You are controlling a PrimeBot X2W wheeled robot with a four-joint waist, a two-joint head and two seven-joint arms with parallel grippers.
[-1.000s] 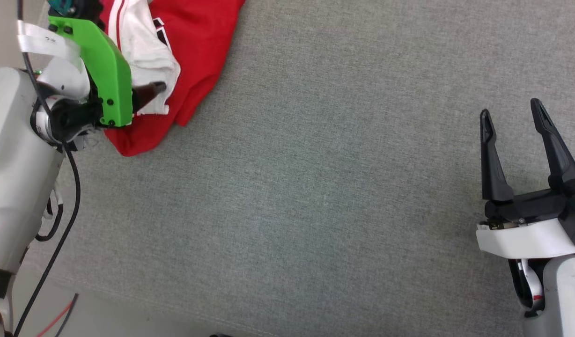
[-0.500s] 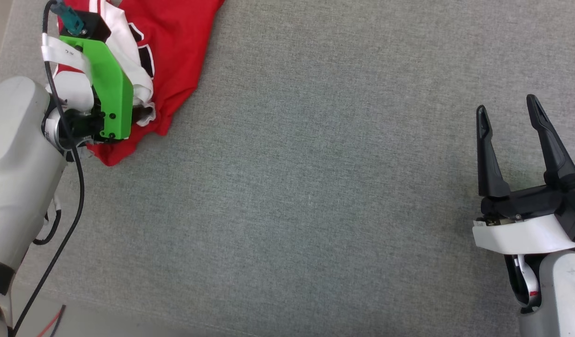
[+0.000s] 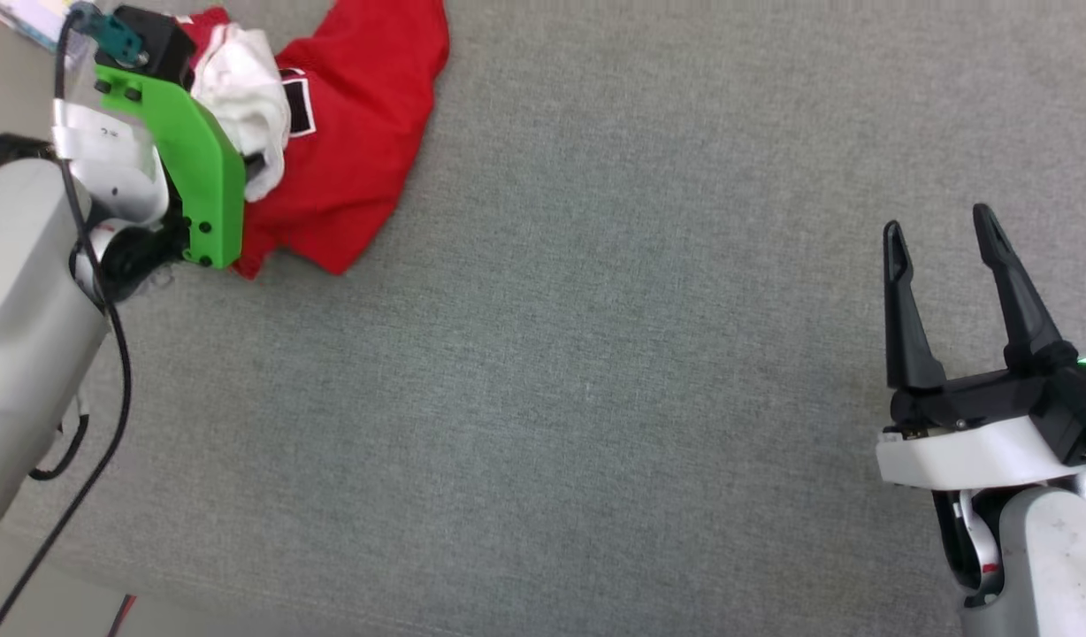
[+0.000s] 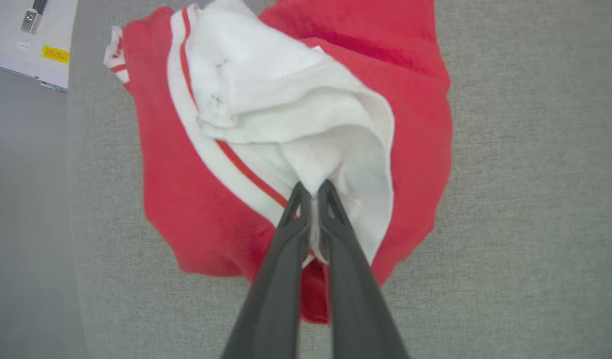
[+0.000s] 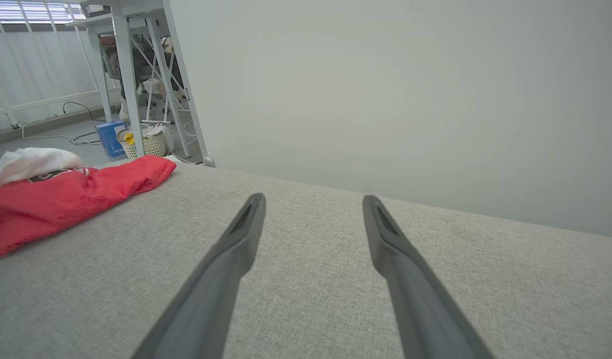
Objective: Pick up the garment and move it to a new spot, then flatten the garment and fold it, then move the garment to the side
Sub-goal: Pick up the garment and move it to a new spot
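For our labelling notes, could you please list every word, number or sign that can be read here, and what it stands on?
None can be read.
Blurred: yellow label on white object.
Too small: marks on white tape.
Too small: print on blue box.
Unreadable: black-edged patch on garment.

L gripper [image 4: 313, 192] pinched shut on garment's [image 4: 186, 199] white sleeve, grey surface [image 4: 535, 199].

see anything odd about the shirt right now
The garment lies crumpled in a heap on the grey surface, its white sleeve bunched and pinched in the left gripper. A few small dark specks mark that sleeve; nothing looks torn.
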